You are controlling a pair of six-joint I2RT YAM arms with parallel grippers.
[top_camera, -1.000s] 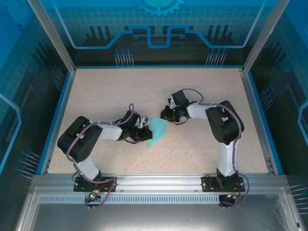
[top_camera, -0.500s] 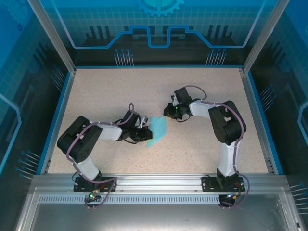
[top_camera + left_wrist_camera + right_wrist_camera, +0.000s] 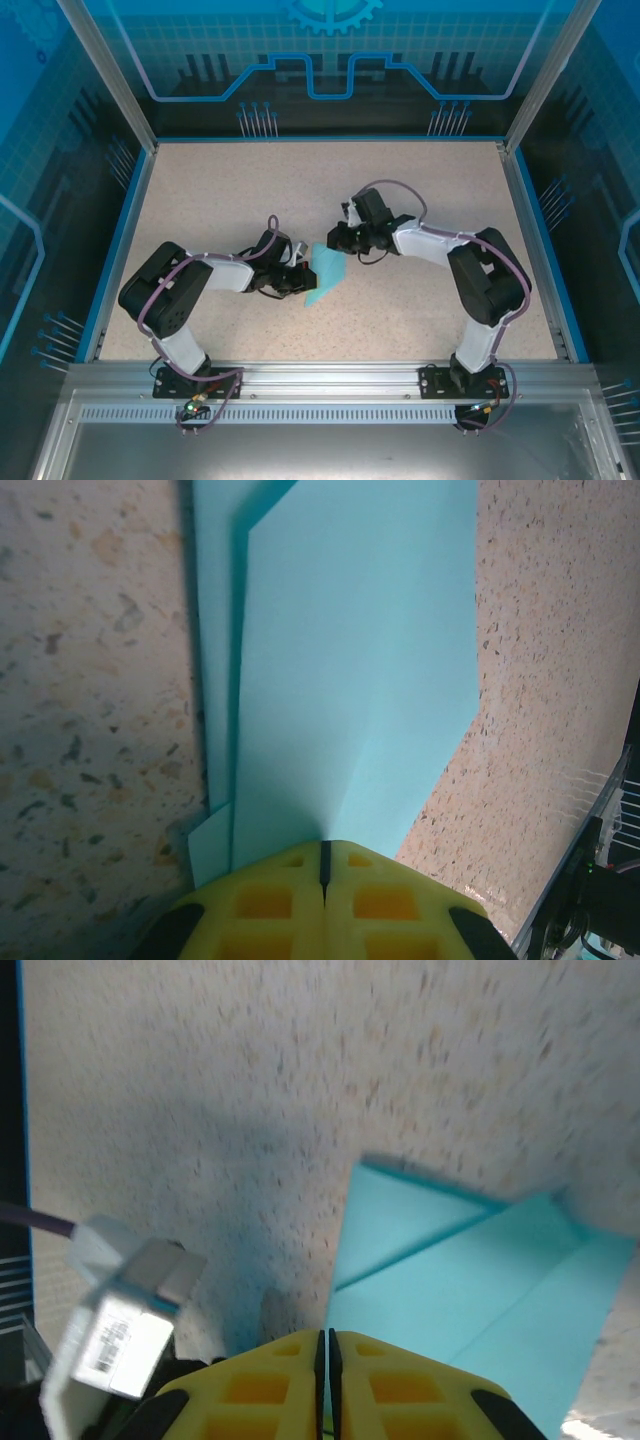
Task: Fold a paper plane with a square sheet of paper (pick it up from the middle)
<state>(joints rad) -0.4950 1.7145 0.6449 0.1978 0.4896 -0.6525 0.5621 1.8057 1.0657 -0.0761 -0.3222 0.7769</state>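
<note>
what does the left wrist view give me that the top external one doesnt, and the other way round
Left wrist: the paper sheet up close, with its overlapping folded layers and a crease running into the shut left pincer. Top external: both arms, the right pincer at the sheet's far end, and the whole table. Shared: the cyan sheet on the speckled tabletop, with the left pincer at its edge.

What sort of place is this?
Probably a robot lab workcell: a left arm and right arm bolted to a metal rail, a speckled table fenced by blue panels, and folded blue paper.
</note>
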